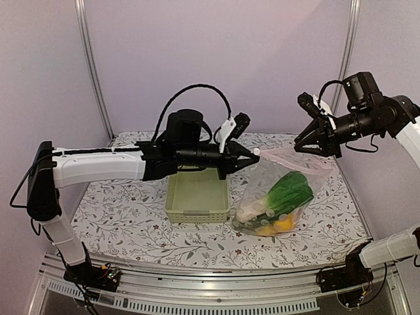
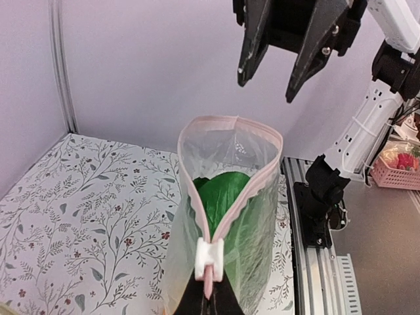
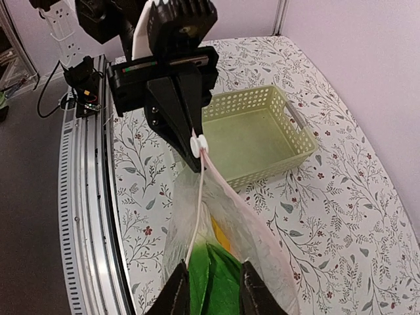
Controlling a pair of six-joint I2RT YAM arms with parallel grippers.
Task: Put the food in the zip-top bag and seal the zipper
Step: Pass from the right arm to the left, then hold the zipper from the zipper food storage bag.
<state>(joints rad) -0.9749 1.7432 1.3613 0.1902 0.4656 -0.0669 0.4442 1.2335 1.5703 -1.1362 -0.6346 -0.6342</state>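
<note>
The zip-top bag [image 1: 292, 165] hangs over the table with its mouth spread into a loop. Inside lie the food: green bok choy [image 1: 289, 189] [image 2: 223, 193] and yellow fruit [image 1: 281, 225] at the bottom. My left gripper [image 1: 252, 156] [image 2: 207, 296] is shut on the pink zipper [image 2: 197, 190] at the bag's left end, just behind the white slider [image 2: 210, 257] [image 3: 198, 142]. My right gripper [image 1: 314, 143] [image 2: 266, 90] [image 3: 213, 292] is open above the bag's mouth. In the left wrist view it hangs just above the rim, holding nothing.
The pale green lattice basket [image 1: 197, 197] [image 3: 256, 134] stands on the flowered table left of the bag, under my left arm. Metal rails [image 3: 85, 216] run along the table's near edge. A pink basket [image 2: 397, 172] sits off the table.
</note>
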